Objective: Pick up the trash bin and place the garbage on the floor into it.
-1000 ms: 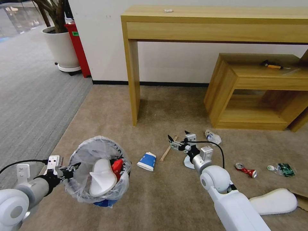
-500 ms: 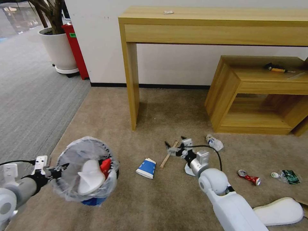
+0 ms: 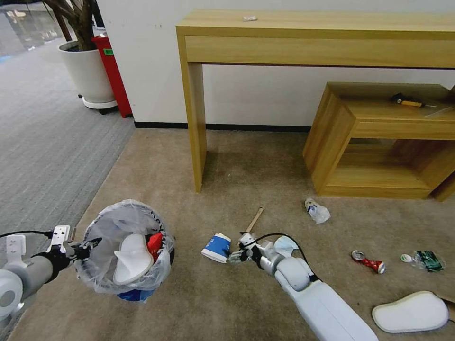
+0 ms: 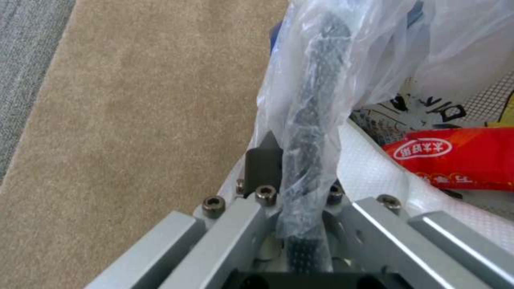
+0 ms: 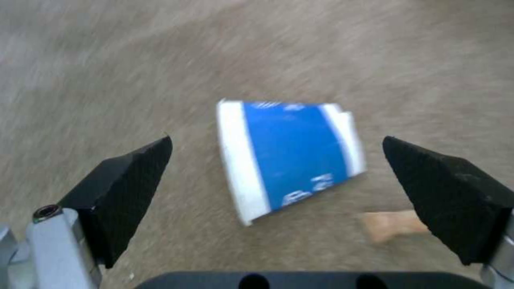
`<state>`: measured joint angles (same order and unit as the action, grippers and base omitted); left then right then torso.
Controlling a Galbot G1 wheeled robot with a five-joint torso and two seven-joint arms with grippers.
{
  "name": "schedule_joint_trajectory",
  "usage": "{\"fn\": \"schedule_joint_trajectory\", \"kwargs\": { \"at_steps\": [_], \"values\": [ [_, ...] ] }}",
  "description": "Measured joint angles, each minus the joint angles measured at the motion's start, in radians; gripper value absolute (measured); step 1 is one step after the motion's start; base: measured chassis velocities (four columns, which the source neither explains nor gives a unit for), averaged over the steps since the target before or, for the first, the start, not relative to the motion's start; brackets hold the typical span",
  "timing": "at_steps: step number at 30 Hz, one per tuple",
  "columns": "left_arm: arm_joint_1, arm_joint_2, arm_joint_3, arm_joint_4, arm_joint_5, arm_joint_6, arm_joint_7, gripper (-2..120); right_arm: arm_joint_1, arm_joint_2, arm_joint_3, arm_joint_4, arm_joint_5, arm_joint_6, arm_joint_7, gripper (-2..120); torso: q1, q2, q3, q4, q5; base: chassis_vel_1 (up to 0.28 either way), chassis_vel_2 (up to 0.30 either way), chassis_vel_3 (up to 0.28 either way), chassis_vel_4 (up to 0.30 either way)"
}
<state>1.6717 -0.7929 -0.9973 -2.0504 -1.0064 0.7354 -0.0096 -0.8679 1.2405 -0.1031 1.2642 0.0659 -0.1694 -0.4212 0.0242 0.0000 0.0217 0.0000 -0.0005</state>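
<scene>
My left gripper is shut on the rim of the black trash bin, holding it off the beige floor. The left wrist view shows the bag-wrapped rim pinched in the left gripper. A white insole and a red wrapper lie in the bin. My right gripper hangs open and low just beside the blue paper cup. In the right wrist view the cup lies ahead of the right gripper, between the spread fingers. A stick, mask, crushed bottle, red can, green wrapper and second insole lie scattered.
A tall wooden console table stands against the wall, with a low wooden shelf unit beside it bearing a yellow-black tool. A white plant pot and grey ribbed carpet are at the left.
My right gripper has swung from over the stick down and toward me, to the blue cup, still open. The bin stays held by the left gripper.
</scene>
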Motion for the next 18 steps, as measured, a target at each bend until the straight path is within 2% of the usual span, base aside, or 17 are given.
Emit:
{"fn": "schedule_joint_trajectory", "kwargs": {
  "at_steps": [4,7,12,14,18],
  "values": [
    [0.001,-0.01,-0.001,-0.003,0.0,0.0,0.001,0,0.064,0.027,-0.05,-0.091,-0.015,0.013,-0.035,100,0.0,0.0,0.0,0.0001,-0.0001,0.0,0.0,0.0,0.0],
    [-0.004,-0.015,0.002,-0.006,0.0,0.0,0.001,0,0.125,0.076,-0.076,-0.213,-0.04,0.036,-0.054,100,0.0,0.0,0.0,0.0001,0.0001,0.0,0.0,0.0,0.0],
    [-0.005,-0.015,0.003,-0.01,-0.001,0.0,0.0,0,0.163,0.113,-0.075,-0.301,-0.072,0.067,-0.071,99,0.0,0.0,0.0,0.0,0.0001,0.0,0.0,0.0,0.0],
    [-0.004,-0.015,0.003,-0.012,-0.003,0.0,-0.002,0,0.184,0.134,-0.073,-0.348,-0.082,0.078,-0.076,92,0.0,0.0,0.0,-0.0001,-0.0001,0.0,0.0,0.0,0.0],
    [-0.004,-0.012,0.003,-0.012,-0.005,0.0,-0.003,0,0.213,0.168,-0.07,-0.428,-0.094,0.094,-0.09,93,0.0,0.0,0.0,-0.0001,-0.0001,0.0,0.0,0.0,0.0]
  ]
}}
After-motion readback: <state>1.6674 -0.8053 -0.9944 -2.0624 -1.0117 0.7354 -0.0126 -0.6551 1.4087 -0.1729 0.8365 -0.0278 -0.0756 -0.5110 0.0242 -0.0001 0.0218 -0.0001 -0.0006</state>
